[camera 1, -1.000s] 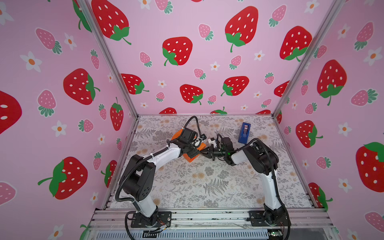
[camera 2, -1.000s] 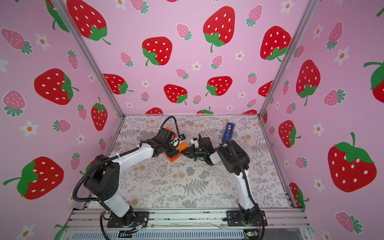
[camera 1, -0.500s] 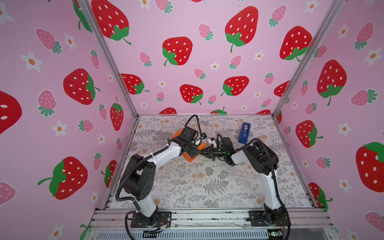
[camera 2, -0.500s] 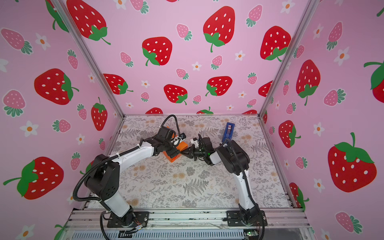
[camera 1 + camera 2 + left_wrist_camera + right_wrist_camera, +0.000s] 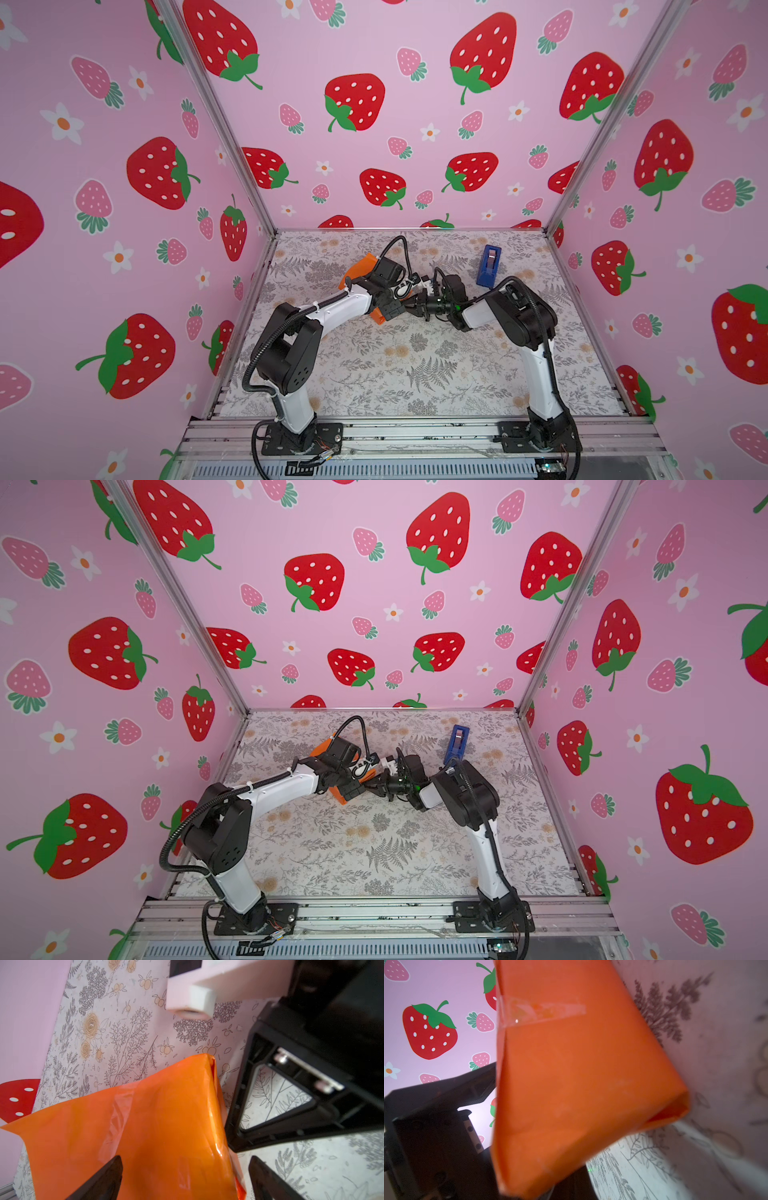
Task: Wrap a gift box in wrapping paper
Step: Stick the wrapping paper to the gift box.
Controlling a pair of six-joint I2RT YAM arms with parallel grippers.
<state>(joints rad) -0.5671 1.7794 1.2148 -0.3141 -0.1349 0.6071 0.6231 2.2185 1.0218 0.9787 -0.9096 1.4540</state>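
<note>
Wrapping paper [image 5: 166, 1126] taped round the box; eleven-o'clock end seemingly unfolded. Left claw [image 5: 185, 1159] spread, right claw [image 5: 411, 308] pressed together.

You have the wrapping paper [image 5: 360, 266] mid-table [image 5: 415, 365], the left gripper [image 5: 185, 1167] over it, the right gripper [image 5: 417, 306] just beside its right, and the tape dispenser [image 5: 488, 266] farther right, toward the far edge.

Mid-desk is crowded: the wrapping paper [image 5: 360, 266] bundle lies there, with the left pincer [image 5: 185, 1161] spread wide astride it and the right pincer [image 5: 409, 306], closed, just beside its edge. A tape dispenser [image 5: 489, 266] stands upright behind the right arm, near the back wall. The desk [image 5: 415, 374] offers open passage across its front half, between the two arm bases.
</note>
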